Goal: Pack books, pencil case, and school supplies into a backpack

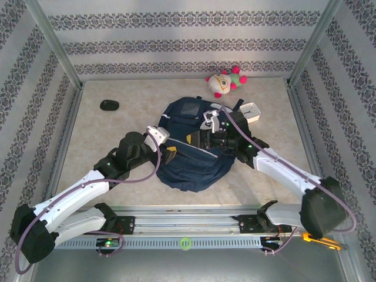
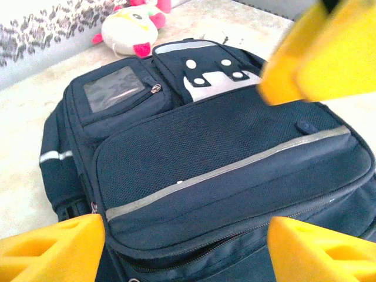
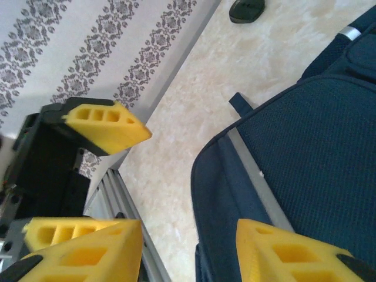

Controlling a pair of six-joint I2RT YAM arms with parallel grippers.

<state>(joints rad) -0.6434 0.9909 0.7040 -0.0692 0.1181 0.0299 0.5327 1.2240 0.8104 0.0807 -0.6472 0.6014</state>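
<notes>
The navy backpack lies flat in the middle of the table, its front pockets up. My left gripper is at its left edge, and in the left wrist view it stands open over a partly unzipped seam with nothing between its fingers. My right gripper hovers over the pack's middle. In the right wrist view it is open above the backpack's edge and grips nothing. The books, pencil case and school supplies are hidden.
A white-and-pink plush toy sits at the back beyond the pack, a square white box to its right and a black oval object at the back left. Metal frame posts and patterned walls enclose the table.
</notes>
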